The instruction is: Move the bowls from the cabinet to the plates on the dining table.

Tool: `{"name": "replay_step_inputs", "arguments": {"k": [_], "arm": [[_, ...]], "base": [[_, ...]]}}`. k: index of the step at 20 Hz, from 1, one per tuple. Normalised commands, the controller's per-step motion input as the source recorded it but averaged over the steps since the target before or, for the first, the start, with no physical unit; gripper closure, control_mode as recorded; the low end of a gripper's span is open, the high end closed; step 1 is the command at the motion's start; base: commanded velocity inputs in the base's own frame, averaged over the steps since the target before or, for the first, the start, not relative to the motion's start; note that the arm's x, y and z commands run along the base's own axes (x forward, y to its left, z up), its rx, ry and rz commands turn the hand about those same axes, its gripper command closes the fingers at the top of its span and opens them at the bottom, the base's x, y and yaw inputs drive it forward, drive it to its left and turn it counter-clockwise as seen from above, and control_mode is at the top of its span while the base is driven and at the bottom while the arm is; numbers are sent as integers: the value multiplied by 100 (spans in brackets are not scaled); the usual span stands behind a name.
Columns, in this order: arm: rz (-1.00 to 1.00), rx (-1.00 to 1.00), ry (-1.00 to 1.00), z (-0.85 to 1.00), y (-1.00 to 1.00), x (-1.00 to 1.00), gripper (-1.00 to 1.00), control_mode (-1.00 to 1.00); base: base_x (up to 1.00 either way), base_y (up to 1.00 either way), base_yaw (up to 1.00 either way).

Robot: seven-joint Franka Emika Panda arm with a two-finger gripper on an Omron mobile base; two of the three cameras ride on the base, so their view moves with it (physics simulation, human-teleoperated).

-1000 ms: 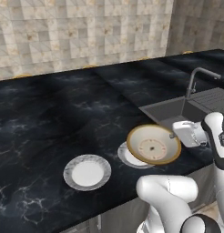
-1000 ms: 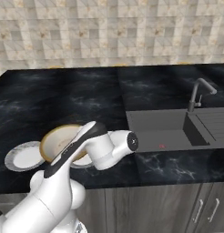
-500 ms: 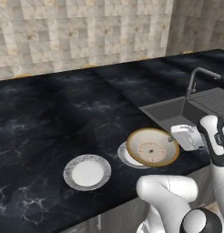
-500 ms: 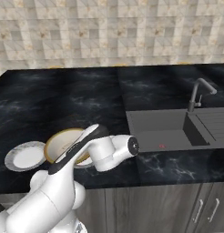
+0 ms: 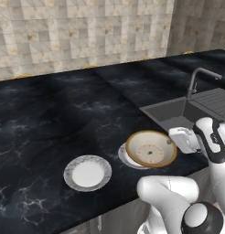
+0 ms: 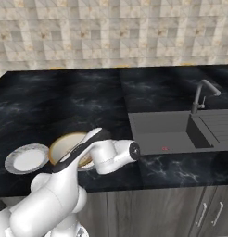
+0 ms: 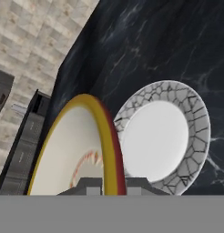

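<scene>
Beige tiled walls back a broad black marble-look dining table (image 5: 64, 119) with thin white veins, carrying a grey inset sink (image 6: 167, 129) and a metal tap (image 6: 201, 92) on its right. On its near edge sit two small round plates with grey speckled rims and white centres: the left plate (image 5: 87, 172) bare, the right plate (image 5: 125, 155) largely covered. The shallow cream bowl with an orange-tan rim and ringed centre (image 5: 151, 148) is held just over the right plate, slightly tilted; whether it touches the plate cannot be told. The two-finger gripper (image 7: 111, 184) is closed on the bowl's rim, one finger tip each side of the wall, at the edge nearest the sink. Judged rigid, light, probably ceramic: smooth-glazed, so liable to slip or pivot in a rim pinch, and liable to chip if dropped. The rim is the only practical hold. The bowl extends leftward from the hand over the plate.
</scene>
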Motion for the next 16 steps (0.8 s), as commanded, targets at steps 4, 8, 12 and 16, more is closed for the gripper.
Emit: {"name": "replay_step_inputs", "arguments": {"k": [4,8,12,16], "arm": [[0,0,0,-16,-1,0,100,-100],[0,0,0,-16,-2,2,100,-100],[0,0,0,-15,-2,4,100,-100],[-1,0,0,-19,0,15,100,-100]], "base": [[0,0,0],[0,0,0],[0,0,0],[0,0,0]]}}
